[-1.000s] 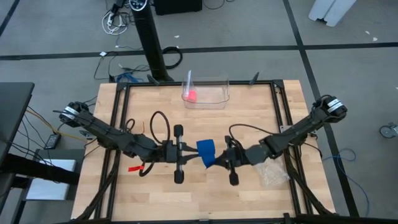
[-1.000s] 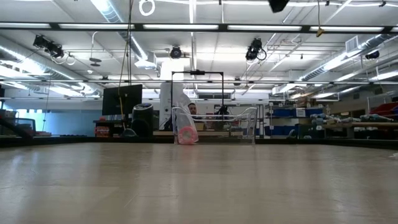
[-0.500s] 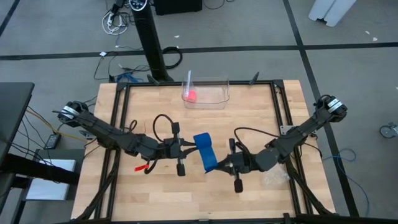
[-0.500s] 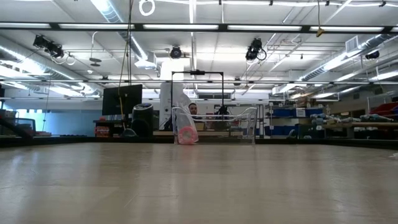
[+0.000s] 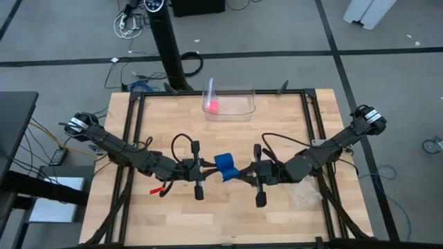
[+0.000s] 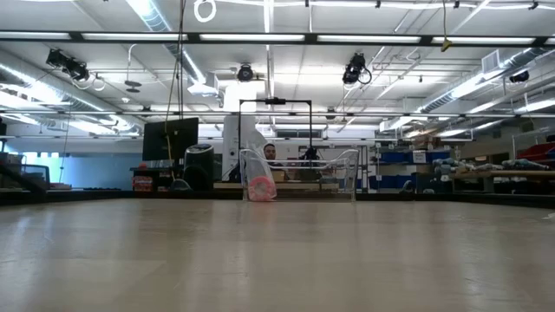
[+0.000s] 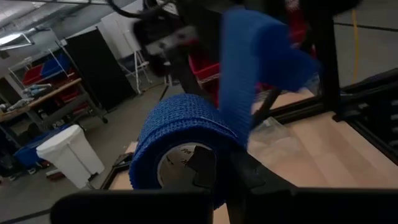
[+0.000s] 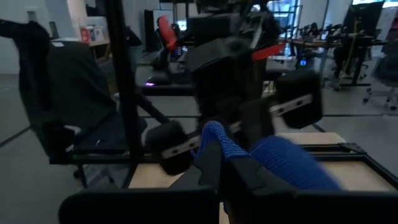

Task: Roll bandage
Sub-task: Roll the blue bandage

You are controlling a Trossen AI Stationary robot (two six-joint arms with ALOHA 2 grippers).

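The wooden table point(image 5: 277, 131) carries a clear bin point(image 5: 230, 102) at 12 o'clock and a clear plastic bag point(image 5: 303, 196) at 4 o'clock.

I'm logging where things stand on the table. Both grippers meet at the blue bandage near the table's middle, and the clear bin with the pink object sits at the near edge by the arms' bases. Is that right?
Not quite. In the high view the clear bin with the pink object sits at the table's far edge, beyond the grippers. The rest holds: the left gripper and right gripper meet at the blue bandage near the table's middle.
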